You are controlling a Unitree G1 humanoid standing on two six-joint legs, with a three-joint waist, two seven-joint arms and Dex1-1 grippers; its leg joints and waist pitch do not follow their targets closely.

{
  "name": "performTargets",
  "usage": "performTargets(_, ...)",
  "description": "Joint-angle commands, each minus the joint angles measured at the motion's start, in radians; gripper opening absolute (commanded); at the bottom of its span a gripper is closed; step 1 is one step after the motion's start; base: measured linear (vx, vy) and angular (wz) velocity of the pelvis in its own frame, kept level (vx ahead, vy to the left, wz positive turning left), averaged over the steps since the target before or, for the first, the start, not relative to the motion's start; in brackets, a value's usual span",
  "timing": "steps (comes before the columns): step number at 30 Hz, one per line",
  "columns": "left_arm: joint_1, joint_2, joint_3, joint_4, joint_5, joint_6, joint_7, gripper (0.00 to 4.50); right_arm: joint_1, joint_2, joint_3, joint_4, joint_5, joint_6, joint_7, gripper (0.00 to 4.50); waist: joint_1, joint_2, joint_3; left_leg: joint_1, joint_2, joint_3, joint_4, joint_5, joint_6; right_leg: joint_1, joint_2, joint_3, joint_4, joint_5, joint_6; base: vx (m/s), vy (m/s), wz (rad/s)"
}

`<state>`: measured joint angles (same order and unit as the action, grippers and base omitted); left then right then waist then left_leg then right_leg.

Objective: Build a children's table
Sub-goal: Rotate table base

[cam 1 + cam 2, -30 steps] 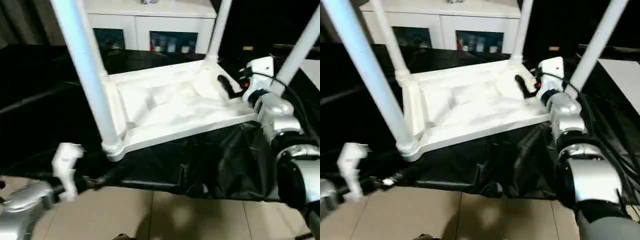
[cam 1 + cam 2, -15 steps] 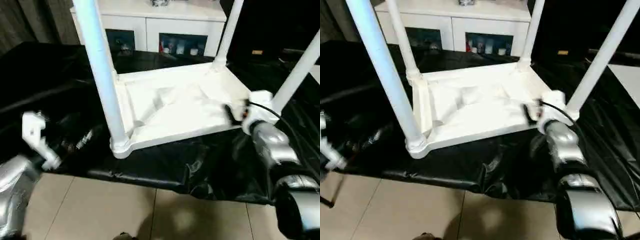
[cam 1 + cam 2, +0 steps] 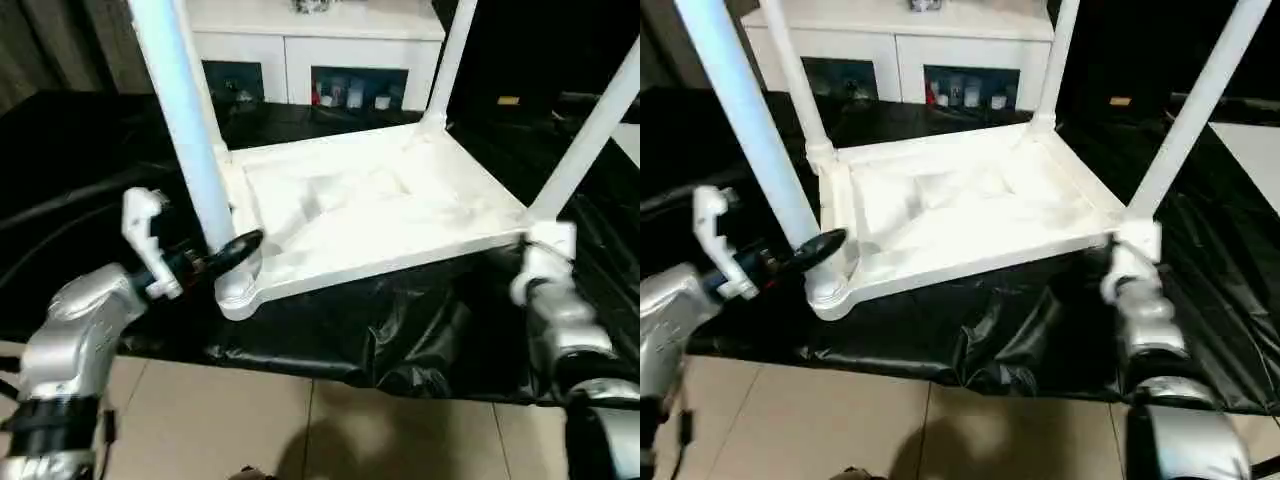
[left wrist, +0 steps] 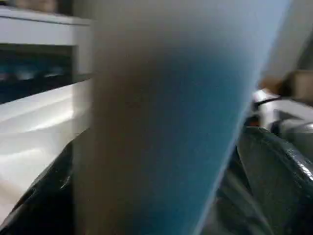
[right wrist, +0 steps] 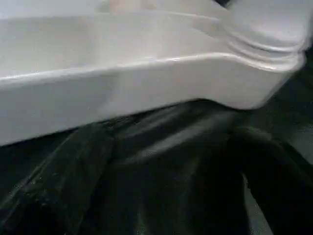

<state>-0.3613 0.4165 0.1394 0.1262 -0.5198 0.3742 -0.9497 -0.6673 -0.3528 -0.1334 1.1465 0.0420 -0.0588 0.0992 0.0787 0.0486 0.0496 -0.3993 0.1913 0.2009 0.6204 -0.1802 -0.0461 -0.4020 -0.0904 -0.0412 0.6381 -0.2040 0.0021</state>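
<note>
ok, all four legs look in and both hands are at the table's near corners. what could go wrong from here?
1. The left hand is open at the base of the near-left leg; a bump could tilt or loosen that leg.
2. The tabletop lies upside down near the front edge of a loose black sheet; a shove might slide it off toward the floor.
3. The right hand is tight under the near-right corner, so it may catch the sheet.
</note>
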Motion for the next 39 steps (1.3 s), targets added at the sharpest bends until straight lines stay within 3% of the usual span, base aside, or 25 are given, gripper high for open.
performTargets(1,-0.009,-0.002,-0.028,-0.051,-0.039,0.036,-0.031,4.5,0.001,0.029,0.038,0.038,-0.024,0.021,0.037,4.46,0.001,0.003,-0.068,0.027,0.025,-0.015,-0.076,-0.252,-0.011,0.04,-0.038,0.021,-0.068,-0.1,-0.25,0.0,0.0,0.0)
performTargets(4,0.009,0.019,-0.127,-0.15,-0.079,0.146,-0.109,4.5,-0.047,0.093,0.047,0.064,-0.034,-0.016,0.083,4.46,-0.001,0.003,-0.067,0.03,0.03,-0.016,-0.081,-0.277,-0.014,0.036,-0.04,0.022,-0.071,-0.155,-0.251,0.0,0.0,0.0)
performTargets(6,0.012,0.023,-0.14,-0.153,-0.07,0.15,-0.117,4.5,-0.053,0.099,0.046,0.065,-0.034,-0.019,0.086,4.46,-0.01,0.005,-0.062,0.022,0.028,-0.019,-0.086,-0.292,-0.016,0.039,-0.039,0.02,-0.071,-0.18,-0.243,0.0,0.0,0.0)
performTargets(8,0.038,0.053,-0.239,-0.115,0.038,0.123,-0.152,4.5,-0.086,0.136,0.062,0.069,-0.036,-0.037,0.129,4.46,-0.025,0.0,-0.058,0.02,0.028,-0.025,-0.091,-0.333,-0.019,0.041,-0.042,0.022,-0.078,-0.251,-0.222,0.0,0.0,0.0)
performTargets(9,0.043,0.056,-0.254,-0.101,0.058,0.112,-0.155,4.5,-0.092,0.142,0.067,0.069,-0.038,-0.04,0.135,4.46,-0.029,0.001,-0.057,0.017,0.027,-0.026,-0.093,-0.335,-0.023,0.045,-0.044,0.022,-0.077,-0.264,-0.215,0.0,0.0,0.0)
performTargets(10,0.046,0.047,-0.265,-0.075,0.082,0.088,-0.149,4.5,-0.098,0.153,0.072,0.066,-0.038,-0.046,0.146,4.46,-0.035,-0.005,-0.057,0.014,0.027,-0.029,-0.095,-0.331,-0.03,0.048,-0.046,0.022,-0.08,-0.283,-0.204,0.0,0.0,0.0)
performTargets(12,0.052,0.02,-0.278,-0.029,0.106,0.06,-0.133,4.5,-0.107,0.18,0.084,0.054,-0.035,-0.06,0.18,4.46,-0.042,0.001,-0.056,0.02,0.027,-0.03,-0.095,-0.355,-0.034,0.042,-0.047,0.023,-0.086,-0.309,-0.201,0.0,0.0,0.0)
performTargets(14,0.052,0.012,-0.291,-0.033,0.108,0.06,-0.126,4.5,-0.106,0.192,0.095,0.048,-0.041,-0.069,0.2,4.46,-0.042,0.0,-0.06,0.027,0.029,-0.029,-0.093,-0.341,-0.031,0.038,-0.048,0.026,-0.085,-0.261,-0.225,0.0,0.0,0.0)
performTargets(19,0.041,-0.014,-0.348,-0.059,0.103,0.079,-0.13,4.5,-0.099,0.227,0.118,0.039,-0.058,-0.099,0.256,4.46,-0.045,0.004,-0.06,0.027,0.029,-0.026,-0.093,-0.333,-0.015,0.039,-0.043,0.025,-0.08,-0.207,-0.255,0.0,0.0,0.0)
performTargets(20,0.031,-0.025,-0.355,-0.049,0.113,0.065,-0.127,4.5,-0.097,0.233,0.122,0.037,-0.06,-0.104,0.261,4.46,-0.046,0.011,-0.061,0.031,0.029,-0.025,-0.091,-0.332,-0.014,0.037,-0.043,0.026,-0.08,-0.186,-0.264,0.0,0.0,0.0)
performTargets(22,0.006,-0.052,-0.37,-0.022,0.133,0.039,-0.133,4.5,-0.093,0.242,0.127,0.033,-0.058,-0.115,0.282,4.46,-0.045,0.013,-0.062,0.034,0.03,-0.023,-0.09,-0.334,-0.011,0.037,-0.042,0.026,-0.08,-0.166,-0.273,0.0,0.0,0.0)
performTargets(31,-0.118,-0.173,-0.426,0.112,0.184,-0.05,-0.128,4.5,-0.067,0.28,0.162,0.0,-0.067,-0.175,0.381,4.46,-0.05,0.021,-0.067,0.03,0.029,-0.02,-0.085,-0.272,0.028,0.048,-0.042,0.022,-0.076,-0.05,-0.308,0.0,0.0,0.0)
performTargets(32,-0.135,-0.194,-0.427,0.14,0.195,-0.07,-0.121,4.5,-0.066,0.286,0.16,-0.002,-0.064,-0.181,0.385,4.46,-0.05,0.031,-0.068,0.031,0.028,-0.019,-0.083,-0.257,0.036,0.049,-0.042,0.021,-0.075,-0.027,-0.317,0.0,0.0,0.0)
performTargets(33,-0.141,-0.203,-0.427,0.151,0.199,-0.078,-0.118,4.5,-0.066,0.289,0.159,-0.003,-0.063,-0.183,0.387,4.46,-0.051,0.026,-0.068,0.03,0.028,-0.019,-0.083,-0.256,0.039,0.05,-0.041,0.02,-0.076,-0.021,-0.319,0.0,0.0,0.0)
performTargets(35,-0.162,-0.236,-0.43,0.185,0.206,-0.098,-0.12,4.5,-0.065,0.299,0.157,-0.01,-0.056,-0.193,0.413,4.46,-0.051,0.027,-0.068,0.028,0.028,-0.018,-0.082,-0.254,0.047,0.053,-0.041,0.019,-0.076,-0.013,-0.324,0.0,0.0,0.0)
performTargets(36,-0.167,-0.246,-0.433,0.193,0.209,-0.105,-0.118,4.5,-0.063,0.302,0.16,-0.014,-0.056,-0.195,0.422,4.46,-0.051,0.036,-0.068,0.029,0.029,-0.02,-0.082,-0.261,0.049,0.053,-0.043,0.019,-0.076,-0.022,-0.325,0.0,0.0,0.0)
performTargets(37,-0.171,-0.253,-0.434,0.201,0.212,-0.113,-0.118,4.5,-0.061,0.304,0.161,-0.018,-0.056,-0.196,0.428,4.46,-0.052,0.031,-0.068,0.029,0.029,-0.019,-0.082,-0.262,0.05,0.053,-0.042,0.019,-0.077,-0.022,-0.326,0.0,0.0,0.0)
performTargets(38,-0.182,-0.271,-0.443,0.226,0.224,-0.137,-0.114,4.5,-0.054,0.307,0.17,-0.028,-0.059,-0.207,0.445,4.46,-0.053,0.041,-0.066,0.029,0.029,-0.02,-0.082,-0.272,0.054,0.053,-0.042,0.018,-0.079,-0.033,-0.326,0.0,0.0,0.0)
performTargets(39,-0.183,-0.273,-0.444,0.23,0.226,-0.141,-0.113,4.5,-0.053,0.307,0.17,-0.029,-0.059,-0.207,0.446,4.46,-0.054,0.036,-0.065,0.029,0.029,-0.019,-0.082,-0.273,0.056,0.053,-0.041,0.018,-0.08,-0.033,-0.326,0.0,0.0,0.0)
